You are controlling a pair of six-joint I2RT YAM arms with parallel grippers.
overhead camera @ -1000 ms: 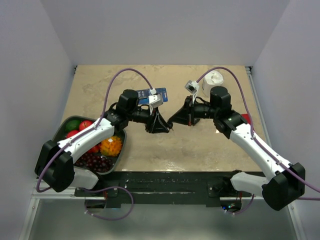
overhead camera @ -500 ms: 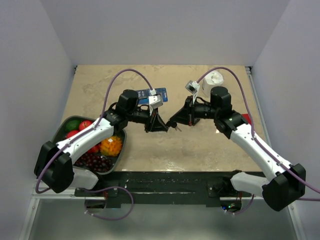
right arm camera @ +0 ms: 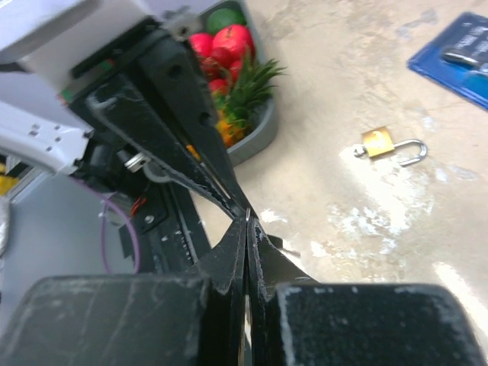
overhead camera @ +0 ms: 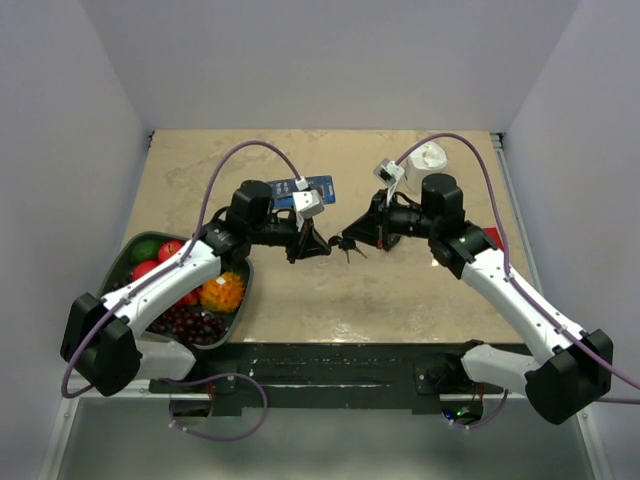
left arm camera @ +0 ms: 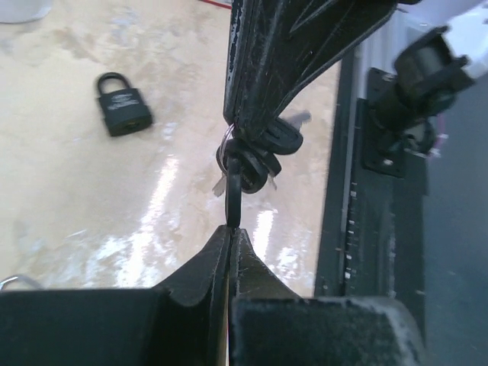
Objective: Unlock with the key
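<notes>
The key (left arm camera: 258, 152), a small bunch with black heads and silver blades, hangs in the air between my two grippers. My left gripper (left arm camera: 231, 227) is shut on one black head at the bottom of the bunch. The right gripper (right arm camera: 248, 219) is shut on a thin silver part of the same bunch, and its fingers (left arm camera: 274, 69) come down from above in the left wrist view. In the top view the key (overhead camera: 346, 244) spans the short gap between the left gripper (overhead camera: 325, 243) and the right gripper (overhead camera: 356, 237). The black padlock (left arm camera: 122, 105) lies flat on the table, its shackle closed.
A small brass padlock (right arm camera: 385, 145) with an open shackle lies on the table. A grey tray (overhead camera: 243, 300) of fruit stands at the left. A blue card (overhead camera: 318, 186) lies behind the left arm, and a white object (overhead camera: 428, 157) at the back right.
My left gripper has closed on a black head of the key. The two grippers have drawn slightly apart, and the bunch now stretches between them.
</notes>
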